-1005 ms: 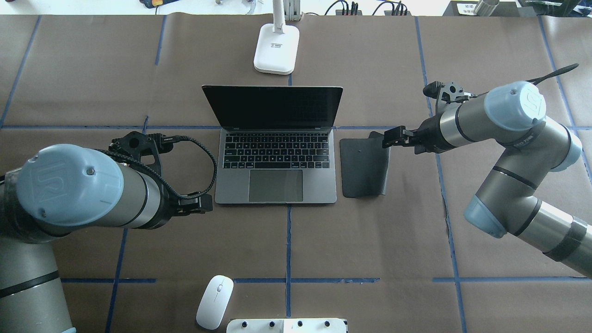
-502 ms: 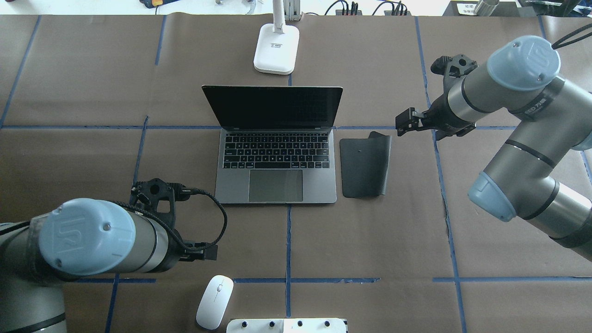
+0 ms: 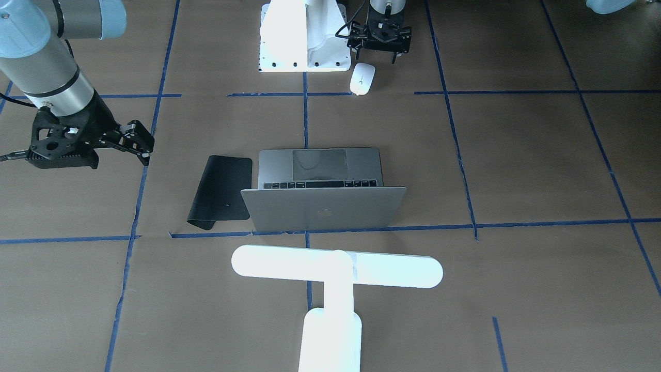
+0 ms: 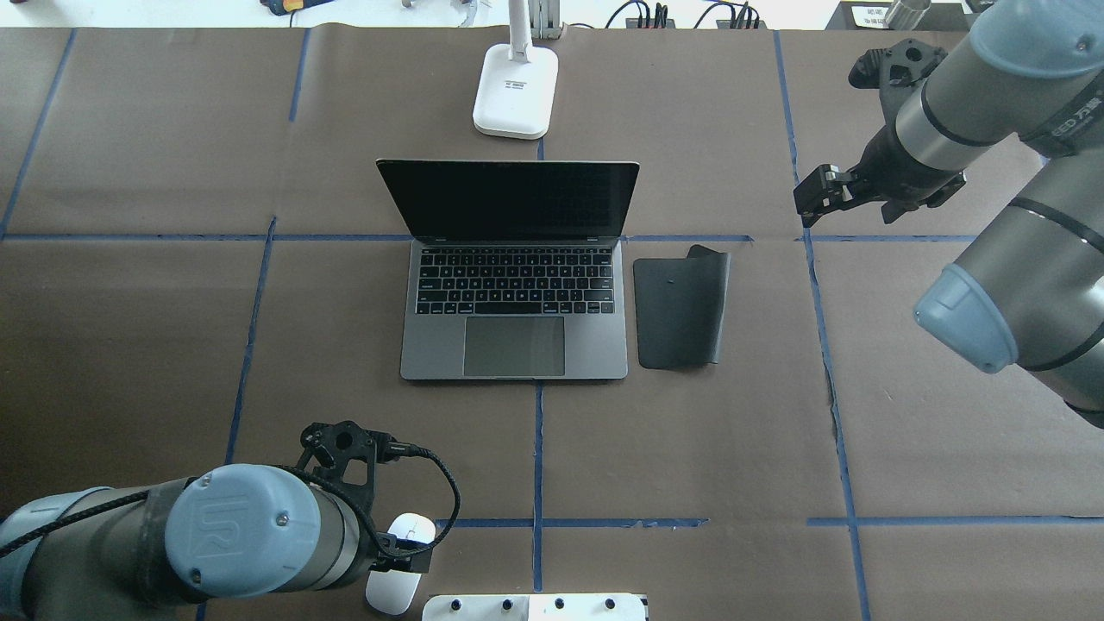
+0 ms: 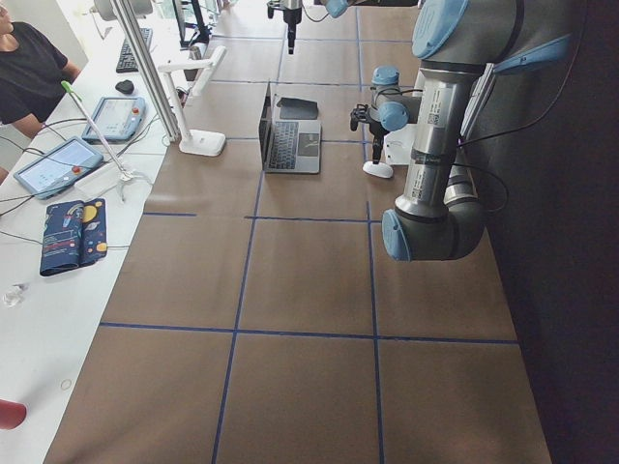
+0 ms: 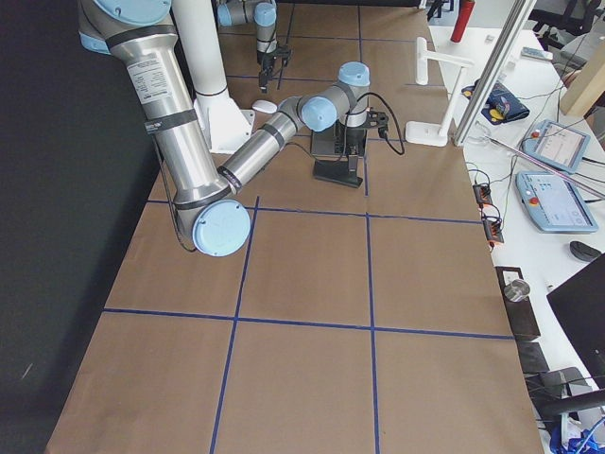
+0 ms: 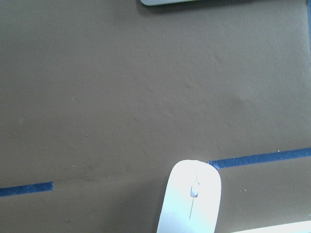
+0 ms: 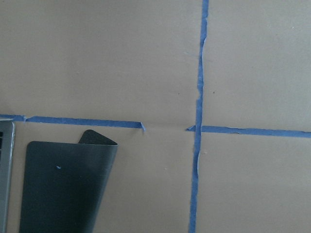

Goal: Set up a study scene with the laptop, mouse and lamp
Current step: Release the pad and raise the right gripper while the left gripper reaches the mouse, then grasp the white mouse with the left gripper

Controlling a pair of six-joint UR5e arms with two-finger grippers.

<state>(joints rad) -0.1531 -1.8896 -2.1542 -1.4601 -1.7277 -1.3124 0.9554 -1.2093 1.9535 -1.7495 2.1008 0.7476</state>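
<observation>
The grey laptop (image 4: 515, 285) stands open in the middle of the table, its lid (image 3: 323, 209) facing the operators' side. The white lamp (image 3: 335, 266) stands behind it, with its base (image 4: 515, 90) on the paper. The white mouse (image 4: 397, 591) lies near the robot's edge, and it also shows low in the left wrist view (image 7: 192, 204). My left gripper (image 4: 405, 554) hovers over the mouse's far end, open (image 3: 376, 57) and holding nothing. My right gripper (image 4: 809, 203) is open and empty, raised well to the right of the laptop.
A black mat (image 4: 680, 302) lies right of the laptop, its far right corner (image 8: 97, 138) curled up. A white mount block (image 4: 535, 606) sits at the near edge beside the mouse. Blue tape lines cross the brown paper. A person sits at the side bench (image 5: 29, 68).
My left arm has swung back from beside the laptop toward the robot's edge and now sits over the mouse. My right gripper has pulled away from the mat's corner, up and to the right.
</observation>
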